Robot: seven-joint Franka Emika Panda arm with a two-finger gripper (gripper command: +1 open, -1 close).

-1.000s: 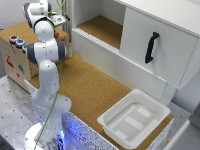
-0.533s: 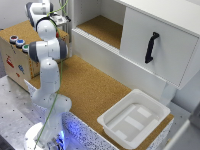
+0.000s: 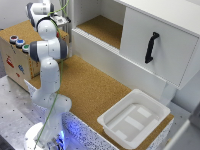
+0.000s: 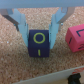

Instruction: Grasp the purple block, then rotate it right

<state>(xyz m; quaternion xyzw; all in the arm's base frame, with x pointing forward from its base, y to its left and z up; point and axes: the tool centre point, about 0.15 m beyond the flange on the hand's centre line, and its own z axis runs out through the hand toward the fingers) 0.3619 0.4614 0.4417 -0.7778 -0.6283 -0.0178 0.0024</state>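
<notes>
The purple block sits on a brown, speckled cork floor. It is dark purple, almost blue, and it has yellow marks on its front: a ring on top and a short line under it. It stands straight up, not tipped.

The gripper is right over the block. One light blue finger comes down on one side of the block and the other finger is on the other side. The fingers are spread apart like a V. The block is between them. Whether the fingers touch the block is hard to tell because the wrist view is blurry, so I cannot tell if the gripper is squeezing it or loose.

Just beside the purple block is a pink block with a blue mark on it. The two blocks are near but not touching.

In the exterior view, the white robot arm reaches up toward the back, by a white cabinet with a black handle. The blocks cannot be seen there. A white tray rests on the cork at the exterior view's right. A cardboard box with round coloured lids stands at the exterior view's left.
</notes>
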